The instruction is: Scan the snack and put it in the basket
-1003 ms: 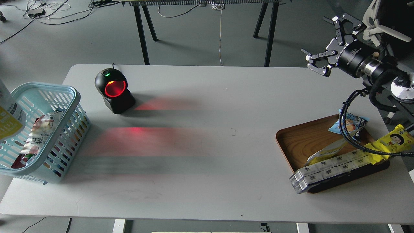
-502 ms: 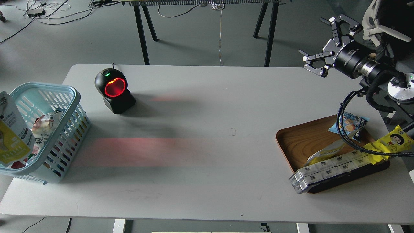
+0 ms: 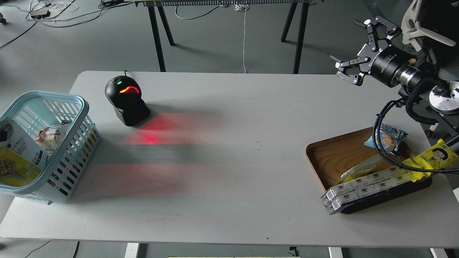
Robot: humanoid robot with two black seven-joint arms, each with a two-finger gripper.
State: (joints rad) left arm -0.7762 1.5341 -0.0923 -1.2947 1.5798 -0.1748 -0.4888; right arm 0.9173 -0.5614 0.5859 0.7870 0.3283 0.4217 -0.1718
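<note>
The snack pouch [image 3: 17, 157] lies tilted inside the light blue basket [image 3: 77, 104] at the table's left edge. Its yellow front with the nut picture and its white top face up. It rests beside another red and white packet [image 3: 52, 138]. A dark sliver [image 3: 2, 136] at the left edge touches the pouch's top; it may be my left gripper, and the rest of it is out of view. My right gripper [image 3: 358, 46] is open and empty, held high over the table's far right corner.
A black scanner [image 3: 126, 102] with a red light stands left of centre at the back. A wooden tray [image 3: 331, 154] at the right holds a small blue snack bag [image 3: 388, 138], a long yellow packet [image 3: 435, 157] and white boxed packs [image 3: 362, 188].
The pouch has dropped from above the basket's left side down into it and now lies tilted. My right gripper barely moved and is still now. The scanner's red glow has shifted.
</note>
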